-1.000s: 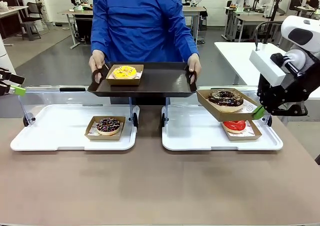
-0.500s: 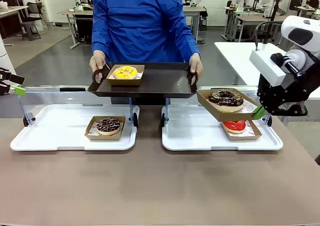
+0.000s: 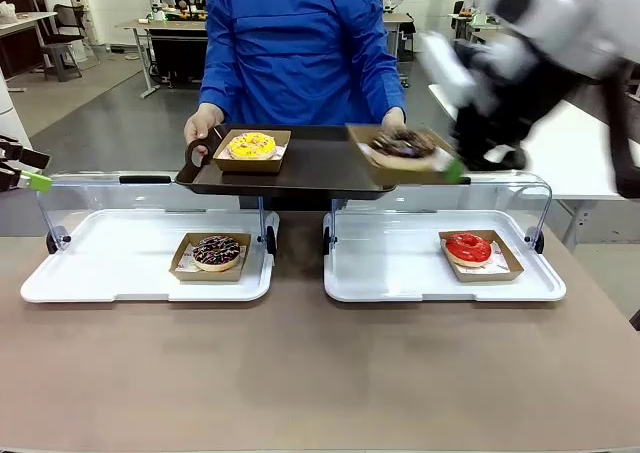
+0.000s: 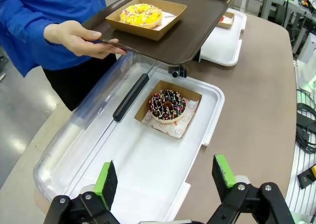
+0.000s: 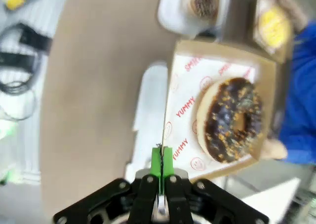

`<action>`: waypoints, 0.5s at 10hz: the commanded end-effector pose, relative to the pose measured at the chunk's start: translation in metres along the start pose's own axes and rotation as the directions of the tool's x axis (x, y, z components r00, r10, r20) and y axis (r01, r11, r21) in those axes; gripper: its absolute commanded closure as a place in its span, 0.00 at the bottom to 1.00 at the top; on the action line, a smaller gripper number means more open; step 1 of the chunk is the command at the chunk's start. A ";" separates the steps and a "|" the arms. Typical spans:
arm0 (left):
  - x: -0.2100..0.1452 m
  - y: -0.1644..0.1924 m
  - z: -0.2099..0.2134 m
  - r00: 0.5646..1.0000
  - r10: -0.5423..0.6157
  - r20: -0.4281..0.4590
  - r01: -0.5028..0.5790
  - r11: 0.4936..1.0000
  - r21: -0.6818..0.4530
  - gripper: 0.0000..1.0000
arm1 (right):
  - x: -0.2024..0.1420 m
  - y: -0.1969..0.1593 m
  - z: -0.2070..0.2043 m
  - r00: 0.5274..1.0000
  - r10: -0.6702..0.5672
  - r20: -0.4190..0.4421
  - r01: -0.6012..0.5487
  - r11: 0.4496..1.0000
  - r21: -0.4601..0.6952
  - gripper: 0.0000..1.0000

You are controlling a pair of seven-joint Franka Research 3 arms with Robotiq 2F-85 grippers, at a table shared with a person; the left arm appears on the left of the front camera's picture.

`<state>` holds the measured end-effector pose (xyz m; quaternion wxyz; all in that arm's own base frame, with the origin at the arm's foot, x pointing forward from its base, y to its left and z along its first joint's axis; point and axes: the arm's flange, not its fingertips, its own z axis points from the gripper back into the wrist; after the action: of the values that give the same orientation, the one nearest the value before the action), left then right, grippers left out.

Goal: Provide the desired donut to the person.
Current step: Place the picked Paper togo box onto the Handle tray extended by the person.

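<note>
Right tool [image 5: 161,170] pinches chocolate donut's box [image 5: 219,116] edge.

The right gripper [image 3: 455,168], blurred, pinches the edge of a cardboard tray with a chocolate donut [image 3: 402,145] over the right end of the dark tray [image 3: 315,168] that the person [image 3: 300,43] holds

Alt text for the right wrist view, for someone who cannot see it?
The right gripper, shut, pinches the edge of a cardboard tray holding a chocolate donut on printed paper. Below, blurred, lie the brown table and a blue sleeve.
</note>
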<state>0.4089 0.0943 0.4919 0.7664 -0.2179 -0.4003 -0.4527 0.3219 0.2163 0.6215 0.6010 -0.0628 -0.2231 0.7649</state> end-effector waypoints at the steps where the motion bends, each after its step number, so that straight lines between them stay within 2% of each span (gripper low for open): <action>1: -0.001 0.000 0.001 1.000 0.001 0.021 -0.001 1.000 -0.003 0.00 | 0.039 -0.080 -0.025 0.979 -0.155 -0.129 0.153 0.988 -0.028 0.99; 3: -0.001 0.000 0.001 1.000 0.001 0.021 -0.001 1.000 -0.003 0.00 | 0.068 -0.117 -0.081 0.967 -0.193 -0.167 0.193 0.981 -0.017 0.99; 5: -0.001 0.000 0.001 1.000 0.001 0.021 -0.001 1.000 -0.003 0.00 | 0.068 -0.130 -0.123 0.959 -0.231 -0.164 0.232 0.973 -0.015 0.99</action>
<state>0.4089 0.0942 0.4919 0.7664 -0.2179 -0.4002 -0.4529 0.4608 0.3294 0.5755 0.6943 -0.0910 -0.1736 0.6925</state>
